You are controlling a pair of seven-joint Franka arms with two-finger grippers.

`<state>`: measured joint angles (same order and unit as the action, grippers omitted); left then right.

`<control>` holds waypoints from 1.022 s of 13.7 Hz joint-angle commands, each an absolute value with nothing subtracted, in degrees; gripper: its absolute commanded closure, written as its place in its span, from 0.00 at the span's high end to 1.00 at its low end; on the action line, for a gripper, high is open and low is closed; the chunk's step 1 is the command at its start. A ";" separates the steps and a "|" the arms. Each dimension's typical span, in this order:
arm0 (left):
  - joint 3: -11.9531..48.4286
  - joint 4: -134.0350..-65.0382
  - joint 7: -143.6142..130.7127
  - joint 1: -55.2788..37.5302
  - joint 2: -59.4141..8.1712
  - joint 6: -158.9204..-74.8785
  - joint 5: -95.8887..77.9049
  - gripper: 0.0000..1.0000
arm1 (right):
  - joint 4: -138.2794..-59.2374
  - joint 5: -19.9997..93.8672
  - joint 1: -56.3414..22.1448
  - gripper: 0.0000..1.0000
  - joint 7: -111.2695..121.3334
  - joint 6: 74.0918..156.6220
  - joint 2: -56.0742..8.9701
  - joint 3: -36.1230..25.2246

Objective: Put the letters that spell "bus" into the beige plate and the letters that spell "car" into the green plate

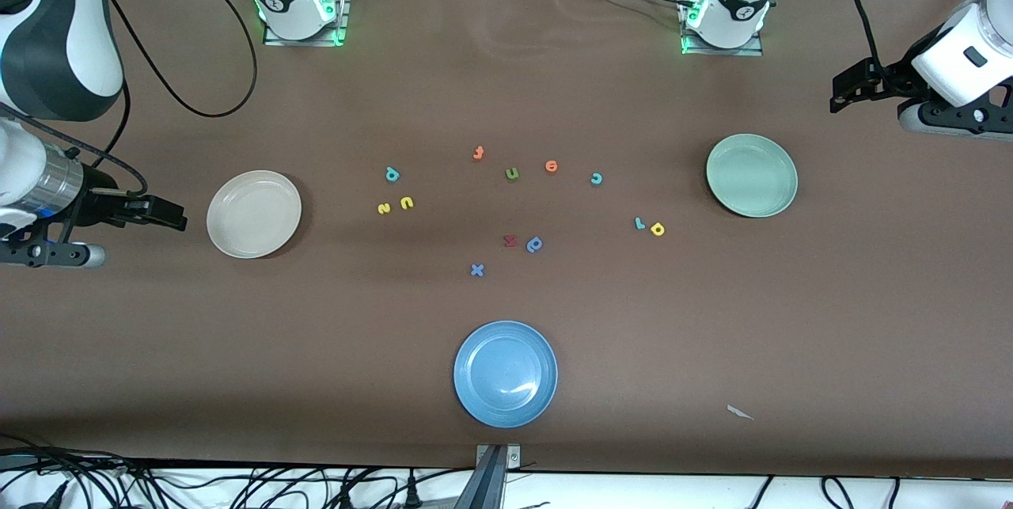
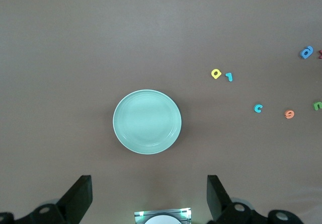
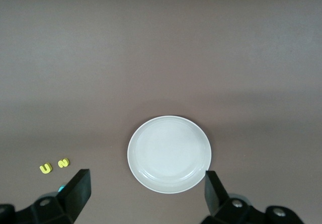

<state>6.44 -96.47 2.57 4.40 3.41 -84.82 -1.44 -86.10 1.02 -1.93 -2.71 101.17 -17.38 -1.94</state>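
You've got both arms parked up high at the ends of the worktop (image 1: 506,97), nothing in hand. Your left gripper (image 2: 149,196) hangs over bare worktop just off the green plate (image 1: 752,175), jaws spread wide and empty; your right gripper (image 3: 146,196) hangs over the worktop beside the beige plate (image 1: 254,214), jaws just as wide, also empty. Both plates are bare. Now the letters: taking the beige plate as the clock centre in the front view, the teal "b" (image 1: 392,174) sits at about two o'clock, with the yellow "u" (image 1: 407,203) and yellow "s" (image 1: 384,208) side by side near three o'clock, all well apart from the plate. From the green plate, the teal "c" (image 1: 597,179) lies out at nine o'clock, and the teal "r" (image 1: 639,223) and yellow "a" (image 1: 658,229) sit just beside each other at about eight o'clock. Between the two groups you see an orange pair, an olive letter, a dark red one and two blue ones, and the blue plate (image 1: 506,374) lies nearest the front camera.
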 commanded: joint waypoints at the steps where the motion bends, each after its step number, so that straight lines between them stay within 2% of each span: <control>1: 6.77 -94.92 2.11 4.31 2.90 -83.76 -0.26 1.00 | -84.99 1.67 -2.11 1.00 -2.37 100.02 -17.49 -2.37; 14: 6.86 -94.92 2.11 4.31 2.90 -83.67 -0.26 1.00 | -85.78 1.41 -2.20 1.00 -2.81 99.93 -17.40 -2.37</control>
